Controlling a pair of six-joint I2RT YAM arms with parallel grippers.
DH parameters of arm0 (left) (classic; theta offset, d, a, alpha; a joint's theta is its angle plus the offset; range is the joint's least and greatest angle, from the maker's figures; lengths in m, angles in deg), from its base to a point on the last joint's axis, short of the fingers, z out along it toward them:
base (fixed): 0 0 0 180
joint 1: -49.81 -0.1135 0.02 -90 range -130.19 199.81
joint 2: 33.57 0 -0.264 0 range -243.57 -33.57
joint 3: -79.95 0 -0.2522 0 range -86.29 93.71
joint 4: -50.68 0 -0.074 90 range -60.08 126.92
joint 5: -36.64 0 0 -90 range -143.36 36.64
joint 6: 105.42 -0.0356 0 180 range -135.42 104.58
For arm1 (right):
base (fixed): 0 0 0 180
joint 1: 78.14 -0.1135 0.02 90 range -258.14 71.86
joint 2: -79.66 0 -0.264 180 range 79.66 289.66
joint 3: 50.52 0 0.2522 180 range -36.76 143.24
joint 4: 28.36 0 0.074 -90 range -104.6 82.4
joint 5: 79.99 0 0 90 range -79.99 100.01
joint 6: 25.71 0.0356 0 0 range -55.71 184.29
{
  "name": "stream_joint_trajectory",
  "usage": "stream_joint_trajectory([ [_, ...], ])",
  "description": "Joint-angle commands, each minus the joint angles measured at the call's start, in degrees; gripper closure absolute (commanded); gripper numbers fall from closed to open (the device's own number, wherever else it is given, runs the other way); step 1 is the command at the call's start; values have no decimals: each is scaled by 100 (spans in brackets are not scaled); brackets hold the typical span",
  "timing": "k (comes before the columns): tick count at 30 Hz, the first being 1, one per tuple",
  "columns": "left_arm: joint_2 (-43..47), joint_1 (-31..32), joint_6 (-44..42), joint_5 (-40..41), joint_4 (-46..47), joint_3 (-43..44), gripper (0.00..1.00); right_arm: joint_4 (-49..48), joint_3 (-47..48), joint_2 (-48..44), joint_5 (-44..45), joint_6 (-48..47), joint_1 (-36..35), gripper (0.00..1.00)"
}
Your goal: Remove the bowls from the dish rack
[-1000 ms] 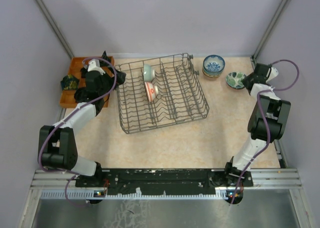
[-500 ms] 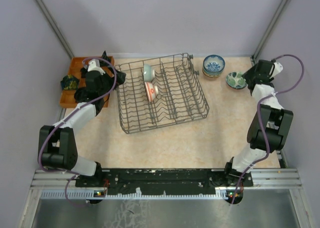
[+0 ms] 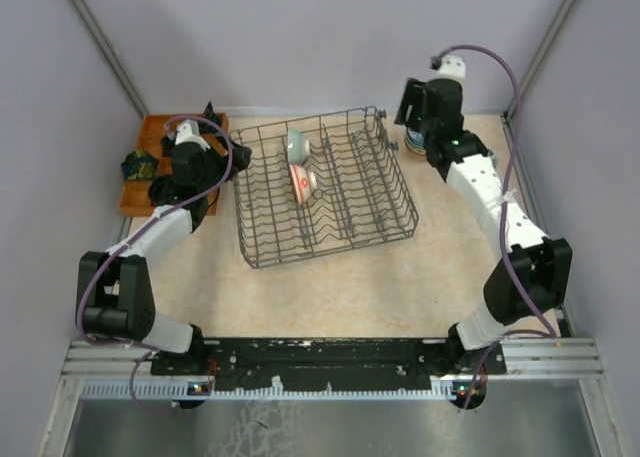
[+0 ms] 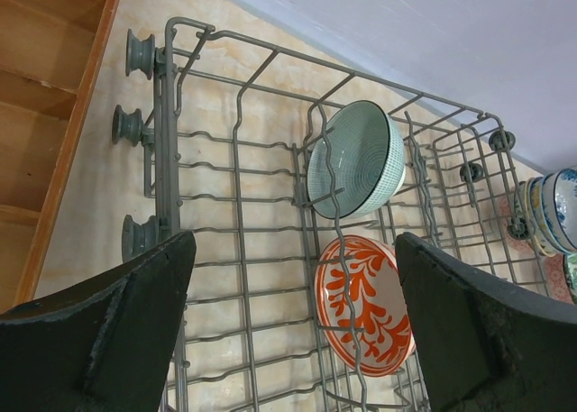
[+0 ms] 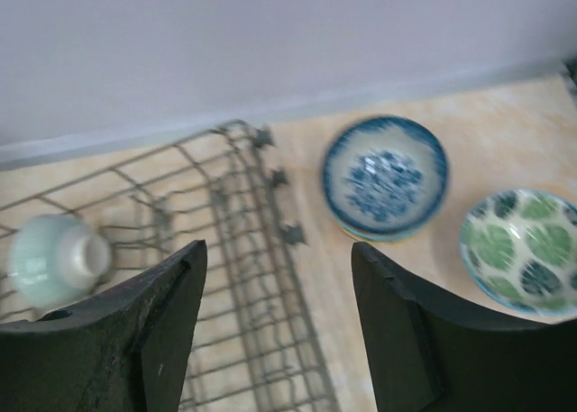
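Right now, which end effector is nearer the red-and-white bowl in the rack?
Left. The left end effector sits open at the dish rack's left edge, facing the red-and-white bowl. The right end effector hangs high near the rack's far right corner, farther off.

dish rack (image 3: 330, 207) tines flank bowls (image 4: 356, 160), bare table (image 3: 380, 277) nearside

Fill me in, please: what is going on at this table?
Two robot arms are unloading bowls from the dish rack. A pale green bowl and a red-and-white bowl are still in it. The right gripper, open and empty, hovers by the rack's far right corner, near a blue-and-white bowl and a green floral bowl already on the table. The left gripper, also open and empty, hangs over the rack's left side, near the orange tray.
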Motion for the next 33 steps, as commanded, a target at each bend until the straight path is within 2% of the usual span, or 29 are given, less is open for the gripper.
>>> stream_joint_trajectory([
  [1, 38, -10, 6, 104, -96, 88, 3, 301, 1065, 413, -96, -684, -763, 34],
  [7, -10, -10, -44, 234, -192, 67, 3, 761, 2001, 1342, 221, -1193, -1818, 34],
  [14, 62, -19, -159, 528, -283, 71, 2, 1000, 2522, 2105, 600, -1611, -2753, 34],
  [24, -59, -131, -156, 604, -386, 124, 2, 1378, 3023, 2673, 769, -1845, -3433, 35],
  [33, -112, -351, -78, 709, -695, 309, 1, 1532, 3349, 3149, 1269, -2121, -3890, 35],
])
